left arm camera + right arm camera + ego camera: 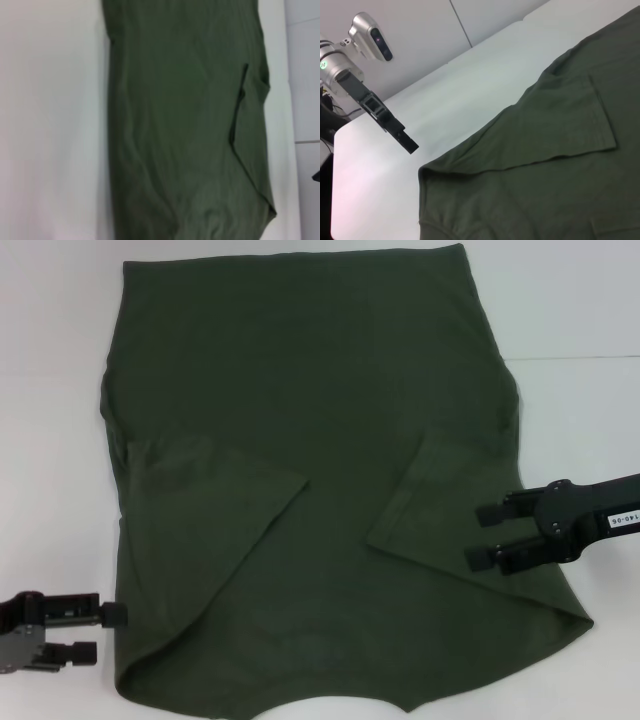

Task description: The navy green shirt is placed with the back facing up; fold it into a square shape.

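Note:
The navy green shirt [310, 440] lies flat on the white table, plain side up, with both sleeves folded inward over the body. Its collar end is nearest me. My left gripper [105, 630] is open at the near left, just off the shirt's edge, holding nothing. Over the shirt's right side hangs my right gripper [483, 535], open, with nothing between its fingers. The left wrist view shows the shirt [185, 135] lengthwise. In the right wrist view the shirt [555, 165] and one folded sleeve [575, 125] show, with the left gripper [405, 137] far off.
The white table [50, 390] surrounds the shirt on the left and right. A seam in the tabletop [580, 358] runs at the far right. My left wrist camera [370, 37] shows in the right wrist view.

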{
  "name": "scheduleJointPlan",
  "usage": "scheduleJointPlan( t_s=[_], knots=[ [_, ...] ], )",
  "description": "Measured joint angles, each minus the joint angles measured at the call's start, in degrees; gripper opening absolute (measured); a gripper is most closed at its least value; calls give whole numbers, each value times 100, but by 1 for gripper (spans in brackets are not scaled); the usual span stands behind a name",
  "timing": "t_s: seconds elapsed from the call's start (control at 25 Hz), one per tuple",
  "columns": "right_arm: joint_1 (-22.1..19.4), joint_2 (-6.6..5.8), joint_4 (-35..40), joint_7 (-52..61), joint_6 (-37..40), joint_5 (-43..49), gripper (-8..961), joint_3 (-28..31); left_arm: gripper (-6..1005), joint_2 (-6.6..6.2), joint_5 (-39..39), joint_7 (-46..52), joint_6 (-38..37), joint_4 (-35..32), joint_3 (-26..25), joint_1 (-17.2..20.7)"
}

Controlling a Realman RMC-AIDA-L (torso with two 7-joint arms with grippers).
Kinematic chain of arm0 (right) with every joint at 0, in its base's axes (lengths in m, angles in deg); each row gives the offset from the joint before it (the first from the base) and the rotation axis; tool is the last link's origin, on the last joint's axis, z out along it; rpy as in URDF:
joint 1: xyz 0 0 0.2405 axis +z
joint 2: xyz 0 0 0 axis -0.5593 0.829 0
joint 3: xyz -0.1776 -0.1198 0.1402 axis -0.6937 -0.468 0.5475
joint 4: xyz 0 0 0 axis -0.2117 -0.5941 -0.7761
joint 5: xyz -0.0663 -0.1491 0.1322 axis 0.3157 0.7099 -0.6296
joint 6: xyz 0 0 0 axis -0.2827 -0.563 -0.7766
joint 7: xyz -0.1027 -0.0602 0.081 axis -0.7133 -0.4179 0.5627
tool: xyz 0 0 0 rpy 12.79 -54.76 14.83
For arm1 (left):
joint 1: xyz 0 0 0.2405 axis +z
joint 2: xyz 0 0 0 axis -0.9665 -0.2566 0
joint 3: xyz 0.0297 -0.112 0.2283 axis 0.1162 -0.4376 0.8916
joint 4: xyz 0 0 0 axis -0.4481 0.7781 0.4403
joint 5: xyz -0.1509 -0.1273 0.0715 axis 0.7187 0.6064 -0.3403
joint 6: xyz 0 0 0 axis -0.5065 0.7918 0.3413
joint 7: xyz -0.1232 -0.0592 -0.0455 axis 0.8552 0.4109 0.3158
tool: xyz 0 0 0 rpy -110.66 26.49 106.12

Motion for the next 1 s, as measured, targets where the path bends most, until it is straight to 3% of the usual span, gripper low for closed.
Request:
scheduleJointPlan(
  t_s=[1.0],
  knots=[
    [0,74,-2,-26,-25,81,899,-3,905,34,-271,22,905,688,256,-105]
  ],
)
